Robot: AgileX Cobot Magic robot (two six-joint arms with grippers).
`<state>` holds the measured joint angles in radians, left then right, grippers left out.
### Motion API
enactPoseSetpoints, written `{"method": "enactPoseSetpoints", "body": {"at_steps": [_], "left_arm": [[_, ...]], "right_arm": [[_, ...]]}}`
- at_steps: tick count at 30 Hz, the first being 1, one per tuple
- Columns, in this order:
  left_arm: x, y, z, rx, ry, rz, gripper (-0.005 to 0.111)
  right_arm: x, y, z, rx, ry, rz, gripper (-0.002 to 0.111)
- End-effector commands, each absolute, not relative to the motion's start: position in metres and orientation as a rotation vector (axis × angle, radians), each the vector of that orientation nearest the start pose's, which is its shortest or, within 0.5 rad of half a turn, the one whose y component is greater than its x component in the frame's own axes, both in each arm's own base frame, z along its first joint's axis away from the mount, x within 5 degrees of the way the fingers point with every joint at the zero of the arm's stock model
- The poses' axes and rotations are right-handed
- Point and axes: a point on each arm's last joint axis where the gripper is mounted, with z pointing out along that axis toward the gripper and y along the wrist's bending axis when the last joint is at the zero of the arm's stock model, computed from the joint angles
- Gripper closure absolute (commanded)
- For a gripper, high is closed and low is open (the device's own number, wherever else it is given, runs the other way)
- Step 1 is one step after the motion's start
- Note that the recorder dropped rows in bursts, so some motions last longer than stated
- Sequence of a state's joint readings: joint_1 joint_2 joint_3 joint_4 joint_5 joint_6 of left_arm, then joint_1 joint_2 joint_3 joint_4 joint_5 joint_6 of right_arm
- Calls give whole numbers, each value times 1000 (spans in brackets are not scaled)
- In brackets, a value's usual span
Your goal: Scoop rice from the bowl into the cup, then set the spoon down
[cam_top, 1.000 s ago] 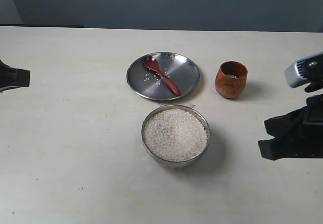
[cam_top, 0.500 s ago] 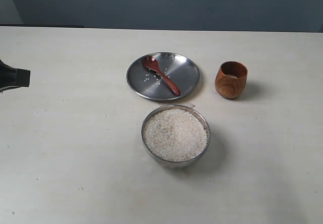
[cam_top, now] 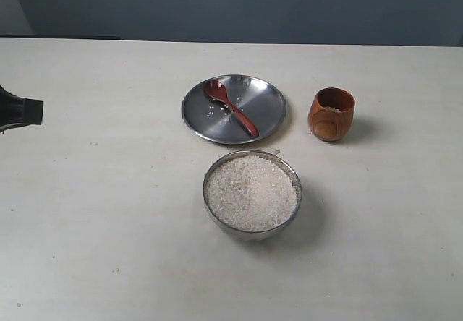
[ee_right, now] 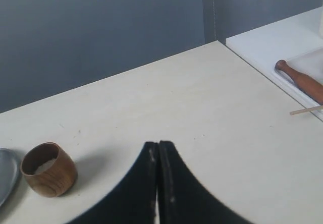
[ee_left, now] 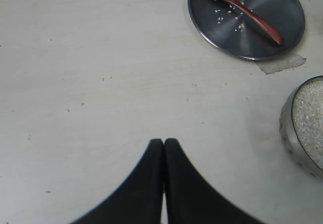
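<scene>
- The dark reddish-brown glossy wooden spoon (cam_top: 230,106) lies on the flat, shallow steel plate (cam_top: 269,103). Its round bowl is by the far-left rim and its slim handle slants toward the near right. A few loose white grains lie on the plate beside it.
- The round, deep, shiny steel bowl (cam_top: 205,191) stands on the pale surface (cam_top: 108,205) just in front of the plate. It is filled almost to the rim with tiny white uncooked rice (cam_top: 251,192).
- The small barrel-shaped reddish-brown wooden cup (cam_top: 331,115) stands upright to the right of the plate, apart from it, with a little rice at its bottom.
- The left end effector (ee_left: 163,142) is closed, its black fingers pressed together on nothing, over bare surface well left of the plate.
- The right end effector (ee_right: 158,144) is likewise closed and empty. It is outside the exterior view.
- A reddish-brown wooden rod (ee_right: 300,81), possibly a pestle, lies on a white ledge past the surface's edge.
</scene>
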<state>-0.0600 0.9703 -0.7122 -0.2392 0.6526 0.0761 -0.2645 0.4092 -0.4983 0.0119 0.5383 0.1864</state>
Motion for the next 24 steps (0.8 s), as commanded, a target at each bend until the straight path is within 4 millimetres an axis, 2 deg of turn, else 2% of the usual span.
{"method": "enactPoseSetpoints", "body": {"at_steps": [1, 5, 8, 11, 16, 24], "left_arm": [[185, -25, 293, 3, 2373, -259, 106], [185, -25, 293, 3, 2373, -259, 106], [185, -25, 293, 3, 2373, -259, 106], [185, -25, 293, 3, 2373, -259, 106], [185, -25, 293, 3, 2373, -259, 106], [185, -25, 293, 3, 2373, -259, 106]], "right_arm": [[81, -22, 304, 441, 1876, -46, 109], [82, -22, 307, 429, 1841, -44, 109], [83, -27, 307, 303, 1813, -211, 109], [87, -30, 297, 225, 1785, -299, 109], [92, -28, 274, 179, 1715, -283, 109], [82, -22, 247, 142, 1608, -267, 109]]}}
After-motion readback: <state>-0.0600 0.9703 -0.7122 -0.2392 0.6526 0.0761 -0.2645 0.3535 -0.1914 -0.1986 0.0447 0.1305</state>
